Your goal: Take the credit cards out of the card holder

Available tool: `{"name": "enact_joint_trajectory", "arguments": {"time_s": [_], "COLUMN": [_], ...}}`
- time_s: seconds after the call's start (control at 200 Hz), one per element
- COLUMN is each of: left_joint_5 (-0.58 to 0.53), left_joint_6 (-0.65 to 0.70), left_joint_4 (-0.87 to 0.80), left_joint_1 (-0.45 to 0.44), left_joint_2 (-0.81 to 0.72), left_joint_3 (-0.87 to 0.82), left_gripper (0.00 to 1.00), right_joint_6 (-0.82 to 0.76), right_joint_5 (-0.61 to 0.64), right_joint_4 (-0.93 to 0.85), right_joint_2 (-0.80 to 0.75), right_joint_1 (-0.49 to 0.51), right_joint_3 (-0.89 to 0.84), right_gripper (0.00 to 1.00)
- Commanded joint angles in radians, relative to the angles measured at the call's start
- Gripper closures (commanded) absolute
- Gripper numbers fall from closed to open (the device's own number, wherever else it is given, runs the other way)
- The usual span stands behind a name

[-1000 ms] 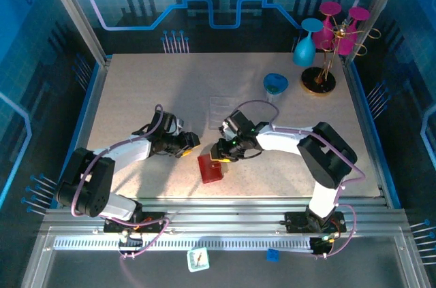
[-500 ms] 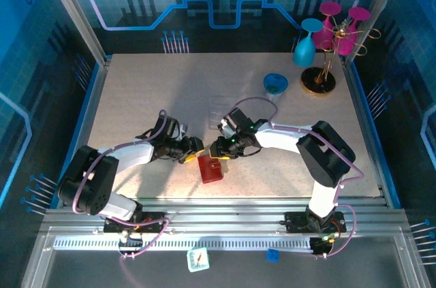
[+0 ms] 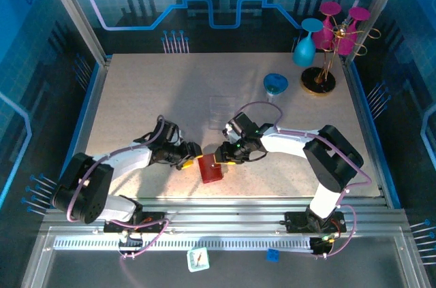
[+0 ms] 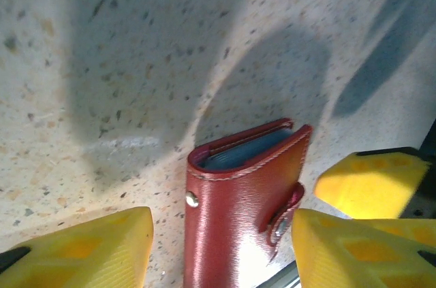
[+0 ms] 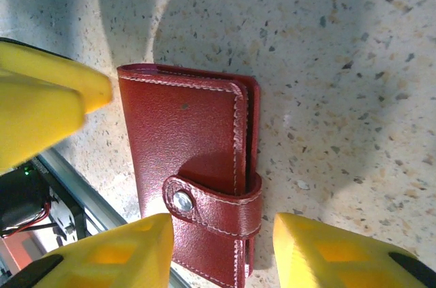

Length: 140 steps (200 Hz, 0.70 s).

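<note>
Red leather card holder (image 3: 211,169) lies flat on the speckled counter (image 3: 136,90), near the front edge and roughly midway between the two arm bases. We mark it closed: the tab (image 5: 218,199) wraps over one long edge and sits snapped on a metal stud (image 5: 181,201). At the holder's open end we see a bluish strip inside the mouth that looks like the edges of the credit cards (image 4: 238,155), tucked in.

From above, the left pincer (image 3: 193,156) reaches in from the left and the right pincer (image 3: 219,160) from the right. Both sit at the holder's far end, yellow tips close to each other.

In the left wrist view the left pincer (image 4: 223,220) is partly open, with one finger on each side of the holder. We see bare counter between one finger and the holder. The other finger is just beside the tab, and we cannot tell whether they touch. It grips nothing.

In the right wrist view the right pincer (image 5: 223,225) is also partly open, at the tab end. One finger overlaps the holder's face and the other is over bare counter past the tab edge. It grips nothing, and contact is unclear.

Far right corner has a small blue dish (image 3: 275,84), a teal glass (image 3: 306,44) and a gold rack (image 3: 319,78) with pink glasses (image 3: 331,9), all well apart from the holder.
</note>
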Motion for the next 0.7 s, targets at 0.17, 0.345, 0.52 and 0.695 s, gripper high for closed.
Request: {"name": "enact_joint_trajectory", "arguments": {"time_s": [0.17,0.345,0.52,0.695], "left_joint_5": [0.082,0.103,0.125,0.123], "left_joint_6": [-0.069,-0.082,-0.065,-0.052], "left_joint_4": [0.147,0.192,0.175,0.151], "left_joint_1": [-0.022,-0.026,-0.037,-0.040], "left_joint_2": [0.087,0.128,0.170,0.177], "left_joint_3": [-0.011,0.015,0.084,0.101], "left_gripper": [0.49,0.50,0.51,0.51], "right_joint_6": [0.013,0.025,0.029,0.002], "right_joint_5": [-0.049,-0.053,-0.043,0.013], "right_joint_4": [0.049,0.063,0.067,-0.001], "right_joint_2": [0.040,0.055,0.053,0.035], "right_joint_1": [-0.008,-0.008,-0.009,-0.017], "right_joint_3": [-0.016,-0.019,-0.019,-0.005], "right_gripper": [0.59,0.61,0.62,0.62]}}
